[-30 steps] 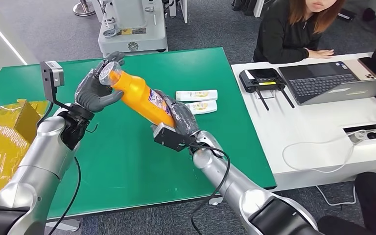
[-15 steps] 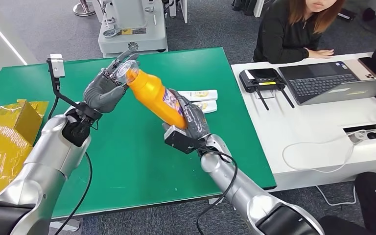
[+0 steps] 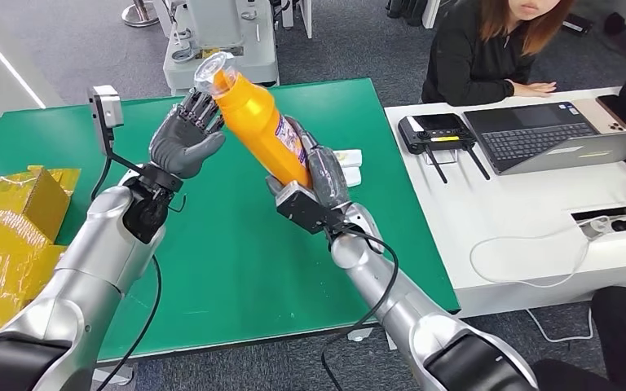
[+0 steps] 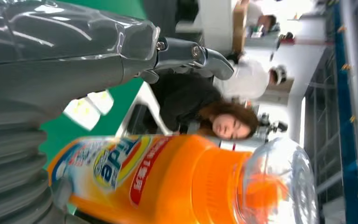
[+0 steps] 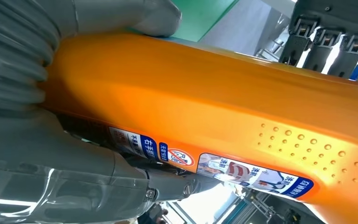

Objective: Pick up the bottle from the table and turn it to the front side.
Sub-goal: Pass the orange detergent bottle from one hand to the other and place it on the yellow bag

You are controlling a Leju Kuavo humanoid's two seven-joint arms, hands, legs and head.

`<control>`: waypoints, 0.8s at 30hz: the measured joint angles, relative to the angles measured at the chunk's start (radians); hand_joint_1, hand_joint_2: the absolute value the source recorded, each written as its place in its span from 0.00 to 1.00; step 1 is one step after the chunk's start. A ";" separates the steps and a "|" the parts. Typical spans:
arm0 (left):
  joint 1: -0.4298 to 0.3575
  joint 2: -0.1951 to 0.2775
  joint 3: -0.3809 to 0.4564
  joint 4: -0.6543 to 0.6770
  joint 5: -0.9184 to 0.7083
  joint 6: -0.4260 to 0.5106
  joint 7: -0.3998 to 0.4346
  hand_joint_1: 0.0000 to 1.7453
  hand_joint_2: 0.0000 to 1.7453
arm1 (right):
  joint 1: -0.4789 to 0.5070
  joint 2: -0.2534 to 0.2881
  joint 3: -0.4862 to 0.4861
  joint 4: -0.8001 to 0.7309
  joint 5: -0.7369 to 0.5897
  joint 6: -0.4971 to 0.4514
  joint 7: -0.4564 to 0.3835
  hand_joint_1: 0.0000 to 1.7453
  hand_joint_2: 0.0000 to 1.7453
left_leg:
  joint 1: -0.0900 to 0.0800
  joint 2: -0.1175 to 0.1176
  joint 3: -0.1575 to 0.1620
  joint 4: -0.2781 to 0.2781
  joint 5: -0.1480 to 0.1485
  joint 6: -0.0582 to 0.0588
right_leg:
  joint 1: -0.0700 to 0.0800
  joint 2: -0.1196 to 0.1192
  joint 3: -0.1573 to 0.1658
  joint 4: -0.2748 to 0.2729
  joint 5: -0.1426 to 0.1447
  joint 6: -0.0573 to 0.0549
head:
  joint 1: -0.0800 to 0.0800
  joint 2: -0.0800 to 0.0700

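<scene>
1. The bench [image 3: 236, 261], a green-topped table, carries the work. The bottle [image 3: 262, 129] is lifted off it and held in the air over the far half, near the far edge, tilted with its clear cap [image 3: 213, 68] up and away from the robot. I judge the pick-up done and the turning step in hand.

2. The right hand [image 3: 319, 181] grips the bottle round its lower body, thumb on one side and fingers wrapped behind. The right wrist view shows the orange side with raised dots and a narrow strip label [image 5: 256, 179], so that hand meets a side face, not the main label.

3. The left hand [image 3: 189, 137] stands just beside the bottle's neck with its fingers [image 3: 200, 106] spread and upright, holding nothing. Whether the fingertips touch the neck I cannot tell.

4. The bottle is the only container in play. Its body is opaque orange, so the fill level cannot be read. The cap is on, with an orange spout showing through it [image 4: 272, 186].

5. The main label [image 4: 116, 161] faces the left wrist camera, off to the robot's left, and shows edge-on in the head view.

6. Next move, as I judge it: the left hand closes on the neck to steady it, then the bottle is rolled about its long axis until the label faces front.

7. Two small white tubes [image 3: 349, 165] lie on the bench near its right edge, partly hidden behind the right hand.
</scene>
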State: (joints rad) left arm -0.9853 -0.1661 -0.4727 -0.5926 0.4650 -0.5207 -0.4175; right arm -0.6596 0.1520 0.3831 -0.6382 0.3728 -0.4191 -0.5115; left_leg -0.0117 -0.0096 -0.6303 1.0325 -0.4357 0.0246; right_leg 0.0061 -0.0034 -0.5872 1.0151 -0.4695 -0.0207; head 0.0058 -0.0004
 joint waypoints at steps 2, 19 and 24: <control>0.000 -0.003 -0.003 -0.012 -0.030 0.054 -0.026 0.00 1.00 | -0.003 0.009 0.001 0.000 0.000 -0.001 0.006 1.00 1.00 | 0.000 0.000 0.000 0.000 0.000 0.000 | 0.000 0.000 0.000 0.000 0.000 0.000 | 0.000 0.000; 0.008 -0.018 -0.004 -0.044 -0.029 0.035 0.003 0.00 1.00 | -0.066 0.052 0.033 0.111 0.091 -0.015 0.087 1.00 1.00 | 0.000 0.000 0.000 0.000 0.000 0.000 | 0.000 0.000 0.000 0.000 0.000 0.000 | 0.000 0.000; 0.007 -0.017 -0.004 -0.043 0.007 -0.033 0.046 0.00 1.00 | -0.098 0.054 0.057 0.171 0.192 -0.070 0.131 1.00 1.00 | 0.000 0.000 0.000 0.000 0.000 0.000 | 0.000 0.000 0.000 0.000 0.000 0.000 | 0.000 0.000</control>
State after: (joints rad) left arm -0.9779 -0.1834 -0.4765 -0.6360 0.4724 -0.5533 -0.3718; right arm -0.7576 0.2058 0.4402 -0.4674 0.5652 -0.4893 -0.3804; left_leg -0.0118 -0.0098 -0.6304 1.0325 -0.4356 0.0246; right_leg 0.0061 -0.0035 -0.5872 1.0150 -0.4695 -0.0207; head 0.0060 -0.0004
